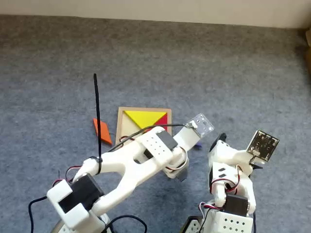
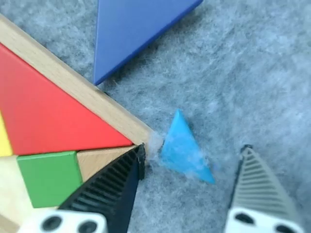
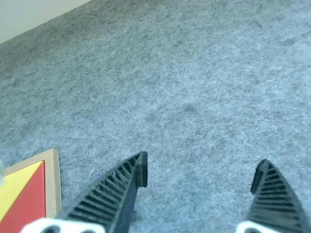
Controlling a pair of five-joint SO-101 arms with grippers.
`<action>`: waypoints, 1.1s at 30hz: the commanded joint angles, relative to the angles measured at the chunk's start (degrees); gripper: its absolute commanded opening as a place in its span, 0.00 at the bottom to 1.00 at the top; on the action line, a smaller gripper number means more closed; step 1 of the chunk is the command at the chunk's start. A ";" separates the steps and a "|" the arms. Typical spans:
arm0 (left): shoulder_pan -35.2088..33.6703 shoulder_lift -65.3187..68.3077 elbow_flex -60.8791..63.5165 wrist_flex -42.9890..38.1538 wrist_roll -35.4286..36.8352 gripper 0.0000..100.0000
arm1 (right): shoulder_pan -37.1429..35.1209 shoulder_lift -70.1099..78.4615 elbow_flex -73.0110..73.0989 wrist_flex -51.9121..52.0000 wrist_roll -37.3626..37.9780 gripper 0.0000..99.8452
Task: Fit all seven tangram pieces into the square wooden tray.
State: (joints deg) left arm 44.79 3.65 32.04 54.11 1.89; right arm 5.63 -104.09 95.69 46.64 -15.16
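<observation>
Spreading under everything is grey carpet (image 1: 233,63), with the square wooden tray (image 1: 119,127) lying on it. The left gripper (image 2: 194,151) stands open at the tray's corner, and the right gripper (image 3: 203,160) gapes wide over carpet. A yellow triangle (image 1: 142,118), a red triangle (image 2: 53,111) and a green square (image 2: 48,177) sit in the tray. A dark blue triangle (image 2: 136,29) lies just outside its rim, and an orange piece (image 1: 102,131) lies beside it. A small light blue triangle (image 2: 183,145) lies between the left fingers.

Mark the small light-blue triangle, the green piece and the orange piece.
small light-blue triangle (image 2: 183,148): left wrist view, centre of its face.
green piece (image 2: 48,177): left wrist view, centre of its face.
orange piece (image 1: 104,132): high view, its middle.
</observation>
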 commanded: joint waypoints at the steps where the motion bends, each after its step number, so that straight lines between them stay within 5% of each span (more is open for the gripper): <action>1: 5.76 0.13 -1.71 2.29 0.26 0.22 | 1.01 -0.31 -1.19 -1.89 -0.62 0.33; 33: 2.86 -2.77 0.31 4.48 0.53 0.13 | 0.92 -0.31 -1.10 -1.89 -0.35 0.33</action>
State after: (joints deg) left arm 48.22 4.26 32.04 56.66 2.24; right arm 6.15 -104.09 95.69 46.64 -15.25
